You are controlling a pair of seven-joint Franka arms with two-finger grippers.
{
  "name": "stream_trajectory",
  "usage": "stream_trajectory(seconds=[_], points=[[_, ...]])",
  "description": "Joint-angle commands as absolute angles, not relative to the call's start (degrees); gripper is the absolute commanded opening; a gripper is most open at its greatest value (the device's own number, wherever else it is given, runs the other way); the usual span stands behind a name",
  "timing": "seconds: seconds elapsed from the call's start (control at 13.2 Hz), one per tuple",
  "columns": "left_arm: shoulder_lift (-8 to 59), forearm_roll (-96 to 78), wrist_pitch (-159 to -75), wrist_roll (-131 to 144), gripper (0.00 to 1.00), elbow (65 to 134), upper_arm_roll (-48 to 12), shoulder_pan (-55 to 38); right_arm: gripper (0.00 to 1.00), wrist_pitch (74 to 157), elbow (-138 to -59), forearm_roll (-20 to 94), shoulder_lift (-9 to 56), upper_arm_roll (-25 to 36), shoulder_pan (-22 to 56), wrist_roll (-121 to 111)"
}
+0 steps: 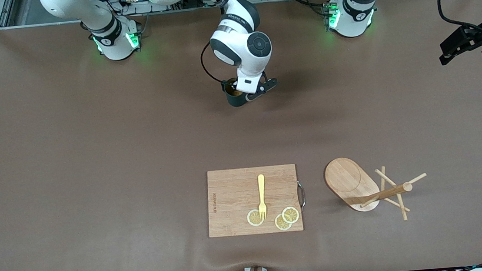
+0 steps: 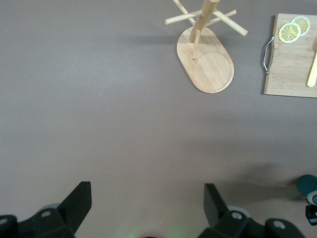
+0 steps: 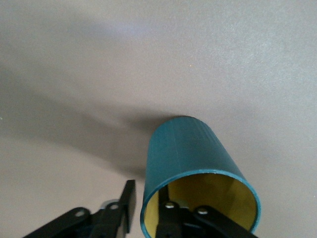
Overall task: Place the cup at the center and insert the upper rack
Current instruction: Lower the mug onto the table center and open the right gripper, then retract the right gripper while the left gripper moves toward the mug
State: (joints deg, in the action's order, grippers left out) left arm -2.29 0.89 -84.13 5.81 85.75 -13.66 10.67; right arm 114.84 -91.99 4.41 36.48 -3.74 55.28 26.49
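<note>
Half the cup [image 1: 235,96] hidden under right end effector [image 1: 242,95], grip unclear.

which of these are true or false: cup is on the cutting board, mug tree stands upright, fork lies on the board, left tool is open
1. The cup is on the cutting board. False: it stands on the bare table, at the right tool, one finger inside its rim, one outside.
2. The mug tree stands upright. True.
3. The fork lies on the board beside lemon slices. True.
4. The left tool is shut. False: it is open, holding nothing.
</note>
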Motion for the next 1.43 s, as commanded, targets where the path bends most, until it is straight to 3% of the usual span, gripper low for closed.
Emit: stream_trajectory(seconds=[0.0, 0.3, 0.45, 0.6, 0.75, 1.13, 1.36], points=[[-3.69, 0.18, -83.32, 5.80, 1.00, 85.87, -14.15, 10.90, 0.39, 114.35, -90.79, 4.84, 36.21, -3.60, 55.28, 26.98], [-3.78, 0.26, -83.32, 6.15, 1.00, 85.78, -15.38, 10.90, 0.59, 113.04, -89.39, 4.66, 34.73, -4.56, 54.94, 26.63], [-3.78, 0.18, -83.32, 6.59, 1.00, 85.61, -15.47, 10.90, 0.84, 110.75, -89.30, 4.66, 31.40, -4.92, 52.92, 22.35], [-3.87, 0.09, -83.32, 6.68, 1.00, 84.91, -15.47, 10.90, 0.95, 108.73, -89.21, 4.57, 27.18, -4.92, 50.72, 17.77], [-3.87, -0.17, -83.32, 8.51, 1.00, 84.29, -16.60, 10.90, 1.00, 105.58, -89.21, 4.48, 22.79, -4.92, 46.87, 10.77], [-3.87, -0.70, -83.32, 16.25, 1.00, 83.32, -19.94, 10.90, 1.00, 96.52, -89.21, 4.22, 12.41, -4.22, 31.06, -20.60], [-4.66, -0.70, -83.32, 21.34, 1.00, 83.32, -23.19, 10.90, 1.00, 93.17, -89.21, 4.22, 8.01, 2.87, 27.60, -25.93]])
